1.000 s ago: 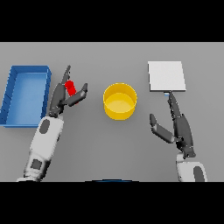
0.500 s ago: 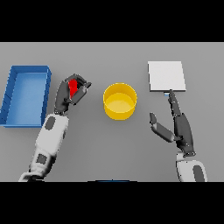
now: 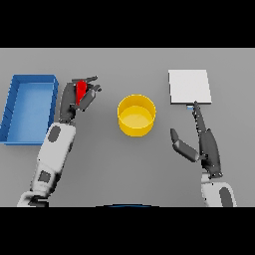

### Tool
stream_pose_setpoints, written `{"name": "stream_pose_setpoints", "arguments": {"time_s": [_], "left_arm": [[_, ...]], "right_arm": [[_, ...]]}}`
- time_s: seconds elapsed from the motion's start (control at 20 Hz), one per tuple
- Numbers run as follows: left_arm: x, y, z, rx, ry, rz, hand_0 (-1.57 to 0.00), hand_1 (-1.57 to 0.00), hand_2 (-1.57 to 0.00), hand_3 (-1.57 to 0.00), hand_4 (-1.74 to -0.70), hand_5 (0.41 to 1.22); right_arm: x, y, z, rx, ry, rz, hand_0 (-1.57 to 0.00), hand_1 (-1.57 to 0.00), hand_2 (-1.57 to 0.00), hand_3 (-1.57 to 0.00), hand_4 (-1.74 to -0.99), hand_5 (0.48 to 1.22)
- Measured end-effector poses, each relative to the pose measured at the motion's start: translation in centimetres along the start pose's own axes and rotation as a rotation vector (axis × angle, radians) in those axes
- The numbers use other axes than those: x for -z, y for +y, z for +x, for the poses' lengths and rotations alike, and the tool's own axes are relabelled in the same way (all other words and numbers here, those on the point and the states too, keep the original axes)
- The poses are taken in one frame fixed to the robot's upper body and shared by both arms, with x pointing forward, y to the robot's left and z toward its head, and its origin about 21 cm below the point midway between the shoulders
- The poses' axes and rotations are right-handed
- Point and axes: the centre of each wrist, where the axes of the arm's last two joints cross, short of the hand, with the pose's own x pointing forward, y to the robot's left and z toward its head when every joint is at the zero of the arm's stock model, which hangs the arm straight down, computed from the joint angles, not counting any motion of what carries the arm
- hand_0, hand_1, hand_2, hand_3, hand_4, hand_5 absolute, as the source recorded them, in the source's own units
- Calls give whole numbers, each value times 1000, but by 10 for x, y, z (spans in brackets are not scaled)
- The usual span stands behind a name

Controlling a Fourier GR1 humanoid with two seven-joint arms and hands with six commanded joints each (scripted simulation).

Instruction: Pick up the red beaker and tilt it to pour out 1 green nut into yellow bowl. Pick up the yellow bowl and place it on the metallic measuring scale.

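With the left hand (image 3: 74, 102) curled round the red beaker (image 3: 80, 91) left of the yellow bowl (image 3: 136, 115), pouring and moving the bowl to the scale (image 3: 189, 86) remain, the right hand (image 3: 204, 144) relaxed nearby.
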Motion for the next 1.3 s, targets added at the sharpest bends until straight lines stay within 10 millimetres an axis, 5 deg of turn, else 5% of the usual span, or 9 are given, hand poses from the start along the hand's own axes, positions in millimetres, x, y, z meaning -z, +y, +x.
{"name": "stream_pose_setpoints", "arguments": {"time_s": [0.4, 0.65, 1.0, 1.2, 1.3], "left_arm": [[21, 12, 51, 437, -121, -229, -1559, -1560, -1560, -1555, -1735, 1127], [21, -1, 67, 564, -137, -309, -1564, -1564, -1564, -1561, -1737, 1149], [44, -28, 109, 1090, -243, -553, -1569, -1570, -1569, -1569, -1740, 1199], [55, -45, 129, 1347, -287, -705, -1570, -1570, -1570, -1570, -1582, 1212], [58, -56, 130, 1476, -292, -756, -1571, -1571, -1571, -1570, -1637, 1215]], "right_arm": [[-1, -3, 1, -24, -7, -1, 1, 1, 1, 1, -1092, 667], [-2, 1, -1, -27, 3, 3, 1, 1, 1, 1, -1096, 670], [-2, 4, 5, -29, -12, 13, 1, 1, 1, 1, -1068, 689], [3, 3, 5, -12, -16, 16, 1, 1, 1, 1, -1063, 681], [1, 2, 4, -5, -1, 13, 1, 1, 1, 1, -1057, 674]]}}
